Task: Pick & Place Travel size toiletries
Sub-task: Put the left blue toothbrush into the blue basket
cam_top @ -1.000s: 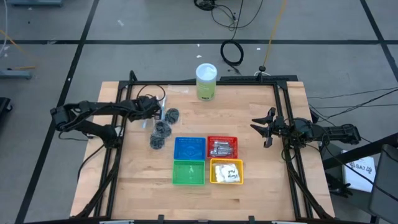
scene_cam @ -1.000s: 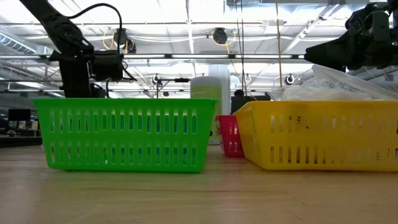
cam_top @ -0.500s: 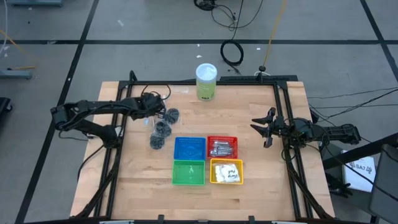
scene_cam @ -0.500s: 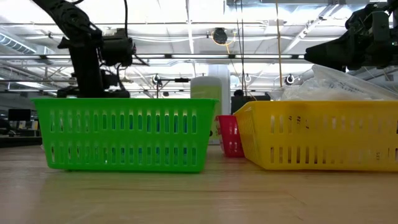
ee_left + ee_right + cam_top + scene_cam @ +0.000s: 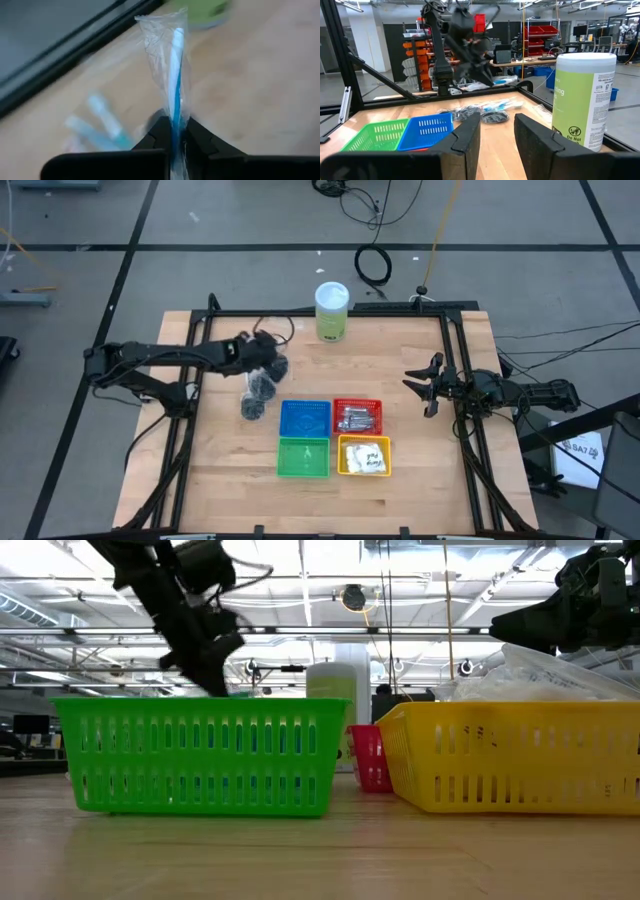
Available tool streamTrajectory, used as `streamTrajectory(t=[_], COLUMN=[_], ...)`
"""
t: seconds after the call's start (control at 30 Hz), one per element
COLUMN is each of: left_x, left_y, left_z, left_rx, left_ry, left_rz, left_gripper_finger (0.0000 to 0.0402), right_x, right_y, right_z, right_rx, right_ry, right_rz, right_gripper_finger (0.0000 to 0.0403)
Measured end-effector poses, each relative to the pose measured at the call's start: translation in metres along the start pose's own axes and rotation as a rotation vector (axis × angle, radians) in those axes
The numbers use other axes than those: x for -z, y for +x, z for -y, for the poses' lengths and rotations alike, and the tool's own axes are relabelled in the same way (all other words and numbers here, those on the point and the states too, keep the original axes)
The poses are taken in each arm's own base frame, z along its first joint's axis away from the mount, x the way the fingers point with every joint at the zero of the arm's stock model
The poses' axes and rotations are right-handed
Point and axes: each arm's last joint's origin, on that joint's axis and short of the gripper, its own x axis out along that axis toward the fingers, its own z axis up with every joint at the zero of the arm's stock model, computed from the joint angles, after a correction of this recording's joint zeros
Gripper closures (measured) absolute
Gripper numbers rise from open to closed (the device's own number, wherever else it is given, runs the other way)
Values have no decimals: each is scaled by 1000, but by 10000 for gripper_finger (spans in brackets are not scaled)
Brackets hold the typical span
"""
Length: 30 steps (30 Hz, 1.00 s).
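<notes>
My left gripper [image 5: 268, 352] hangs over the table's far left part, shut on a clear-wrapped blue-white stick [image 5: 175, 75]. Below it more wrapped sticks [image 5: 97, 122] and dark grey puffs [image 5: 258, 390] lie loose on the wood. The red basket [image 5: 357, 416] holds silver tubes and the yellow basket [image 5: 364, 456] holds white sachets. The blue basket [image 5: 305, 418] and green basket [image 5: 303, 457] stand beside them. My right gripper [image 5: 497, 135] waits open at the table's right edge [image 5: 425, 387], with nothing between its fingers. My left gripper pinches the wrapped stick near one end [image 5: 175, 136] between its two fingers. It comes slanting down from the table's left. The stick lies along the fingers and sticks out past their tips, lifted clear of the table. The loose wrapper end [image 5: 162, 25] stands free.
A tall green cylinder with a white lid [image 5: 332, 312] stands at the far edge. The four baskets sit together in the table's middle. A black frame [image 5: 455, 370] runs along the left, right and far edges. Bare wood lies at the near left and near right.
My left gripper has risen from the pile of sticks and puffs and swung toward the table's right, rolling its wrist as it went. It has stayed shut, and the wrapped stick has come up with it, clear of the table.
</notes>
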Motion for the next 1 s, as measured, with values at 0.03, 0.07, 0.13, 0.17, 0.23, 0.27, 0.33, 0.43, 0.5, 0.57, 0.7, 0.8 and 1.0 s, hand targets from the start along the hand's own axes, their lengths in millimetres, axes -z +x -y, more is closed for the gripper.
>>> streamTrajectory(t=[0.03,0.07,0.13,0.17,0.23,0.27,0.33,0.43,0.5,0.57,0.7,0.8,1.0], left_x=[-2,-5,-7,-8,-11,-12,-13,-11,-7,-1,8,15,27], left_y=[-2,-5,-10,-12,-18,-22,-30,-41,-46,-46,-40,-32,-11], left_z=[6,11,23,28,40,45,57,74,84,91,101,111,124], left_rx=[41,84,171,223,327,382,478,590,625,643,721,754,806], left_ry=[42,86,172,212,272,294,352,457,519,557,574,635,725], left_rz=[27,55,112,139,200,236,301,397,427,423,366,352,309], left_gripper_finger=[381,380,387,392,395,393,385,380,386,394,387,382,394], right_x=[0,0,0,0,0,0,0,0,0,0,0,0,0], right_y=[0,0,0,0,0,0,0,0,0,0,0,0,0], right_z=[0,0,0,0,0,0,0,0,0,0,0,0,0], right_rx=[0,0,0,0,0,0,0,0,0,0,0,0,0], right_ry=[0,0,0,0,0,0,0,0,0,0,0,0,0], right_rz=[1,0,0,1,0,1,1,1,1,0,1,0,1], right_gripper_finger=[293,293,293,293,293,293,293,293,293,293,293,293,293])
